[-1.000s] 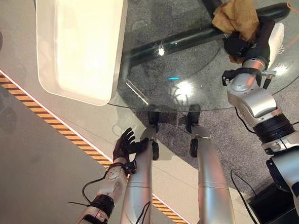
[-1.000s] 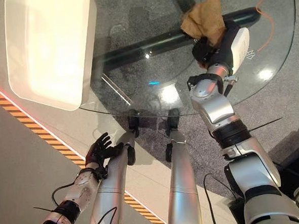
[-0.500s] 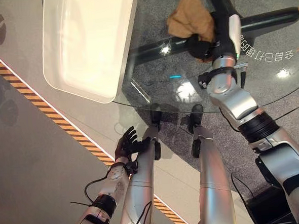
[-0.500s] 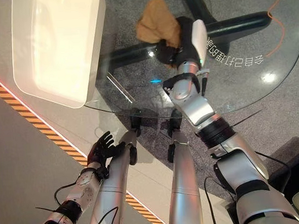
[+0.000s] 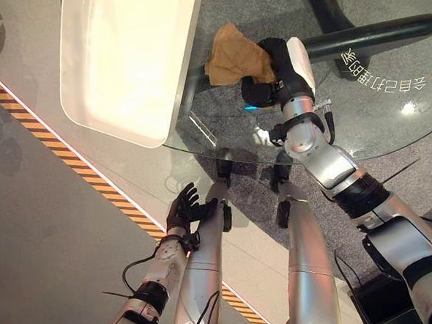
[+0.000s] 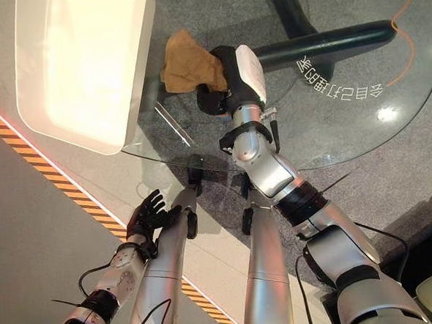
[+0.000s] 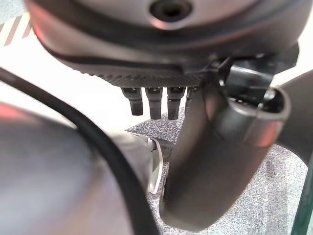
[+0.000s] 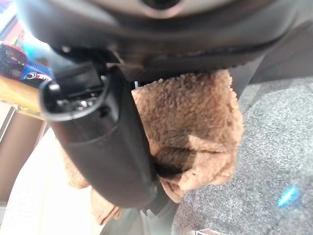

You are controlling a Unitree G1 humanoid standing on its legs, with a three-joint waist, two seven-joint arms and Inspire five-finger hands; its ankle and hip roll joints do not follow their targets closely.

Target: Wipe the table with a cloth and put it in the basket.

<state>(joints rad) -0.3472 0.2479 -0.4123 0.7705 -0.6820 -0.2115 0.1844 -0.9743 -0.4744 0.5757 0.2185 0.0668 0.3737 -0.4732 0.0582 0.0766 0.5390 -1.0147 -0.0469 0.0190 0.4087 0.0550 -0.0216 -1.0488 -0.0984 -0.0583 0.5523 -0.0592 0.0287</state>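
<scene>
A tan-brown fuzzy cloth [image 5: 233, 54] sits in the dark right hand [image 5: 269, 78] with its white cover, a cream-white basket [image 5: 125, 61] beyond it — and by the black left hand [image 5: 181, 210], an orange-and-black striped floor line [image 5: 93, 184].

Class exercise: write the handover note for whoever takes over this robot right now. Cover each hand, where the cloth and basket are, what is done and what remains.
Right hand: shut on the brown cloth, over the glass table near its left side.
Left hand: open, idle, low beside the table.
White basket: just left of the cloth, overlapping the table's left edge.
Done: cloth carried across the glass to the basket's side.
Left: lift the cloth over the rim, release it inside.
</scene>
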